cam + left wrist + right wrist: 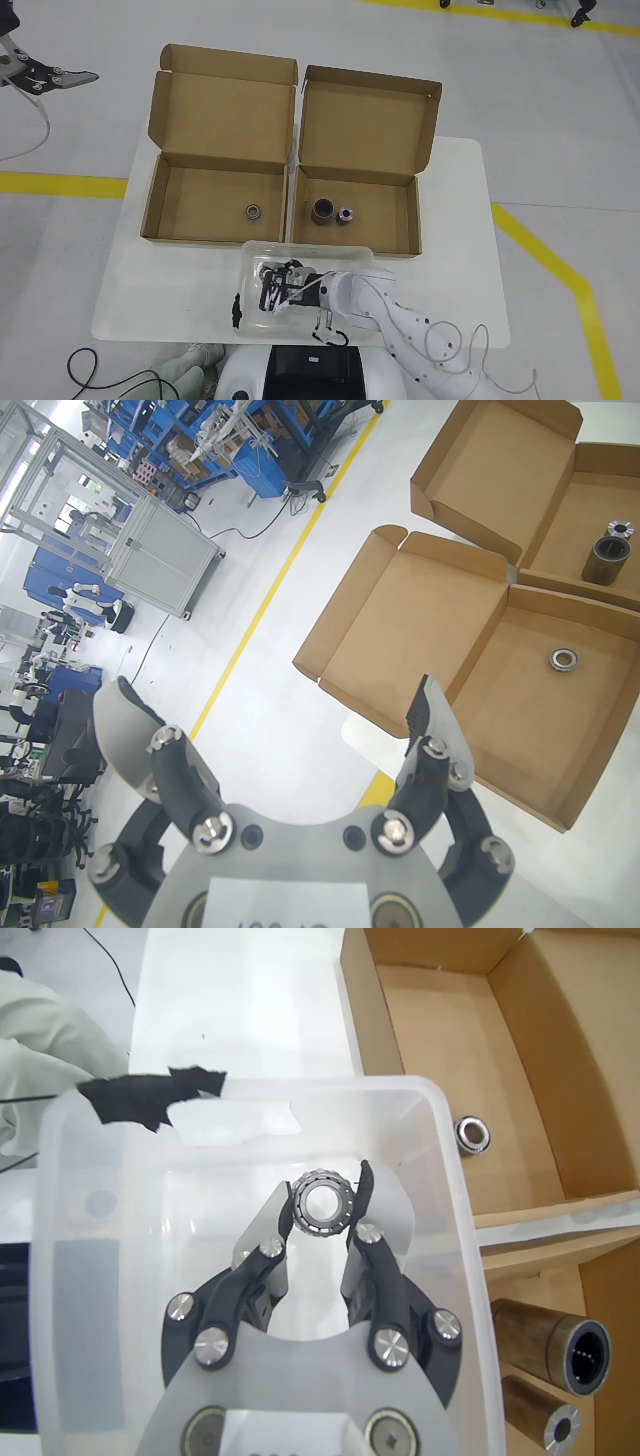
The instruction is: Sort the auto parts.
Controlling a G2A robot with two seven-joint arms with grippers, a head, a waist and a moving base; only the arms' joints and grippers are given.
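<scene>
In the right wrist view my right gripper (322,1200) is shut on a silver roller bearing (322,1205), low inside the clear plastic bin (445,1208). From above, that gripper (275,285) sits in the bin (345,252) at the table's near edge. A second bearing (254,210) (565,660) (472,1135) lies in the left cardboard box (190,205). The right box (385,215) holds a dark cylinder (322,210) (550,1345) and a smaller silver-ended sleeve (345,214) (542,1413). My left gripper (45,75) (272,695) hangs open, holding nothing, over the floor far left of the table.
Both boxes have their lids folded back toward the far side. A torn black scrap (150,1095) sticks to the bin's wall. The white table (455,200) has bare room to the right of the boxes.
</scene>
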